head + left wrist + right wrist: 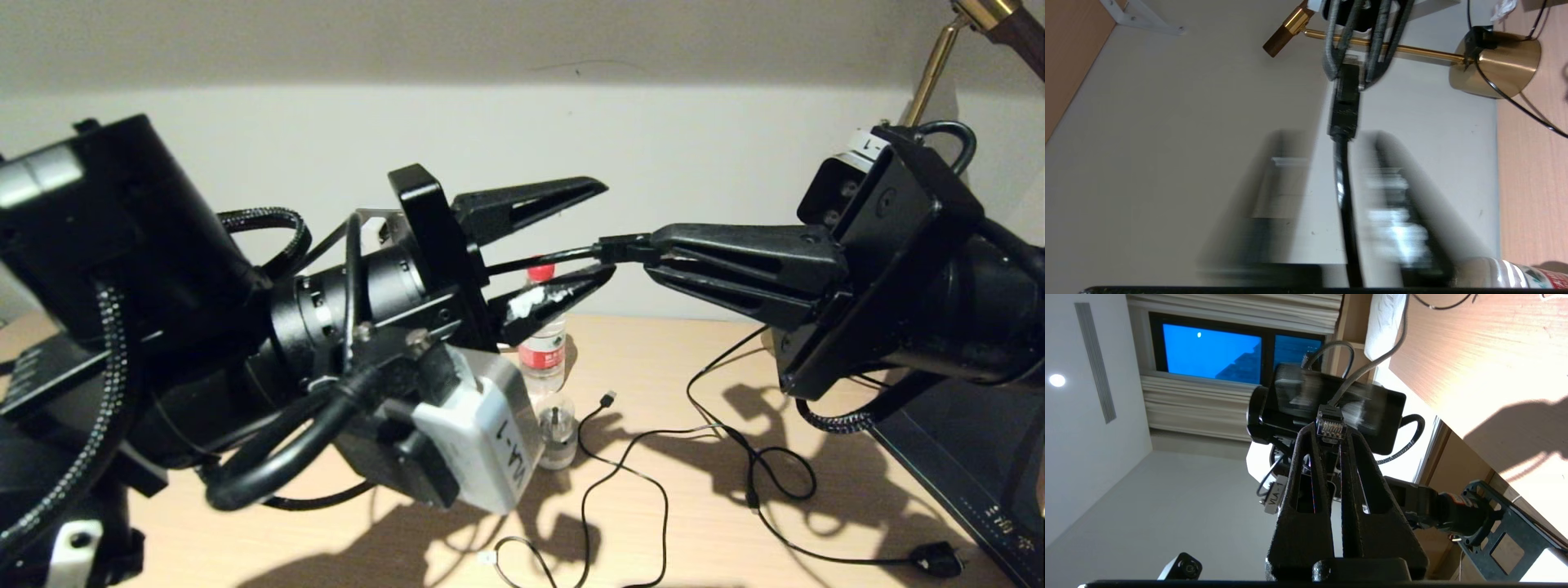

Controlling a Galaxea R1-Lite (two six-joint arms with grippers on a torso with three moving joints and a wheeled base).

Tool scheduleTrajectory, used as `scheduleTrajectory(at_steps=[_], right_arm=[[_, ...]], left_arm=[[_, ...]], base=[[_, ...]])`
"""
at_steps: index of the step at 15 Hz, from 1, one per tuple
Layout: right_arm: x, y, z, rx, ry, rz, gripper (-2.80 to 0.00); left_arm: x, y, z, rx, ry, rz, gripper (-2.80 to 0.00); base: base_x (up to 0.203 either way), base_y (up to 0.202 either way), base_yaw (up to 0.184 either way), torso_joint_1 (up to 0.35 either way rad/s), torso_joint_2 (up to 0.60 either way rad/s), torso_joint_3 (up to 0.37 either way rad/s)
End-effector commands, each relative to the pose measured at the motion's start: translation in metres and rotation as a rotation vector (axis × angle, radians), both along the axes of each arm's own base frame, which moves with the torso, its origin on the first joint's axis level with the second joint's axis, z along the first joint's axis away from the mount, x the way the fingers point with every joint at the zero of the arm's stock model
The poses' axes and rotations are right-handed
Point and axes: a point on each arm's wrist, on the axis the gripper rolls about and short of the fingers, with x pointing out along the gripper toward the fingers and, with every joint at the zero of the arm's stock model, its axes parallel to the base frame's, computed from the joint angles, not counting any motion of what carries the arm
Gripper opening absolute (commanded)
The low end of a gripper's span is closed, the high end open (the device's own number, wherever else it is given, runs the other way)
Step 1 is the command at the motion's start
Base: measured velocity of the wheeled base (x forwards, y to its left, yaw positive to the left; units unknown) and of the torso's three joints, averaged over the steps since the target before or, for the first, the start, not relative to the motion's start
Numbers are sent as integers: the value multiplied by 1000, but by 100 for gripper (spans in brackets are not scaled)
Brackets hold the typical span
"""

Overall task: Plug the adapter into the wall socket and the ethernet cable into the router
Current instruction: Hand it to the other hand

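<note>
Head view | right gripper pinches ethernet cable connector (clear tip visible) | left gripper fingers apart around cable, mid-air

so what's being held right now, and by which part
The right gripper pinches the ethernet cable by its connector. The left gripper straddles the cable, grip unclear.

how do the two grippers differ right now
The right gripper is shut on the ethernet cable, pinching its connector; the left gripper has its fingers spread either side of the cable. The right gripper points toward the robot's left, the left gripper toward its right, tip to tip. Both are black and raised above the table.
</note>
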Motion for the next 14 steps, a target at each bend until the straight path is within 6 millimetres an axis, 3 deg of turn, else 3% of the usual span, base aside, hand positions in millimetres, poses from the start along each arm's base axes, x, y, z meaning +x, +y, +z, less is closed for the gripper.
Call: scheduleTrajectory(at_steps=[1, 9, 10, 11, 14], right_arm=[[1, 2, -2, -2, 11, 7, -280], [5, 5, -5, -7, 17, 3, -280], [4, 5, -5, -11, 10, 6, -168], [4, 5, -6, -21, -8, 6, 0], [4, 4, -7, -26, -24, -3, 0]], left_arm=[[2, -3, 0, 0, -11, -1, -280], [5, -7, -6, 17, -2, -9, -280], [5, -6, -6, 18, -1, -9, -280], [4, -6, -7, 21, 2, -9, -280], [1, -3, -11, 30, 12, -10, -280]], base=[[0, 0, 0, 0, 0, 0], [0, 0, 0, 0, 0, 0], [0, 0, 0, 0, 0, 0], [0, 0, 0, 0, 0, 0], [0, 0, 0, 0, 0, 0]])
